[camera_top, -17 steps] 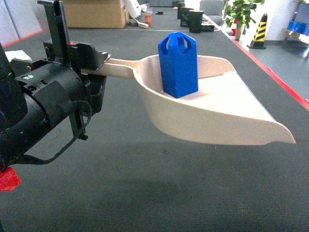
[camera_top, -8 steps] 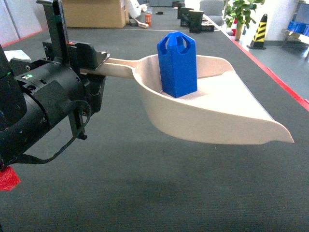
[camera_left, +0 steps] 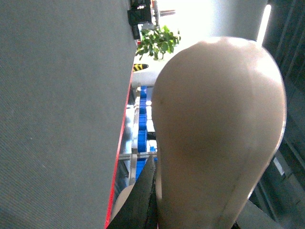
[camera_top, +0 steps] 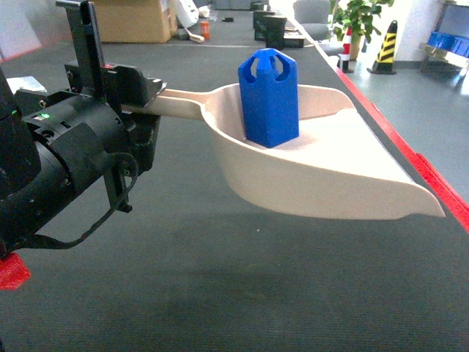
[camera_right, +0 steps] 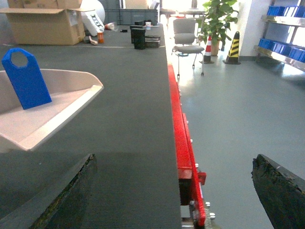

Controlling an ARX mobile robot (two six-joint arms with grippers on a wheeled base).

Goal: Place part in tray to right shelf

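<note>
The blue part (camera_top: 269, 99) stands upright in the beige tray (camera_top: 333, 180), near its raised back. My left gripper (camera_top: 146, 99) is shut on the tray's long handle and holds it level above the dark table. In the left wrist view the tray's underside (camera_left: 219, 124) fills the middle and right of the picture, with one dark finger (camera_left: 143, 200) on each side of it. My right gripper (camera_right: 174, 191) is open and empty over the table's red edge (camera_right: 183, 143), to the right of the tray (camera_right: 57, 109) and part (camera_right: 26, 78). The right shelf (camera_right: 286, 52), steel with blue crates, stands far off at right.
Beyond the red edge lies grey floor with a striped cone (camera_top: 386, 48), a potted plant (camera_top: 352, 18) and an office chair (camera_right: 186, 38). Cardboard boxes (camera_top: 135, 20) and black bins (camera_top: 275, 29) sit at the table's far end.
The background has slid left in the head view, and more red edge and floor show at right. The tray, part and left gripper keep the same hold and place.
</note>
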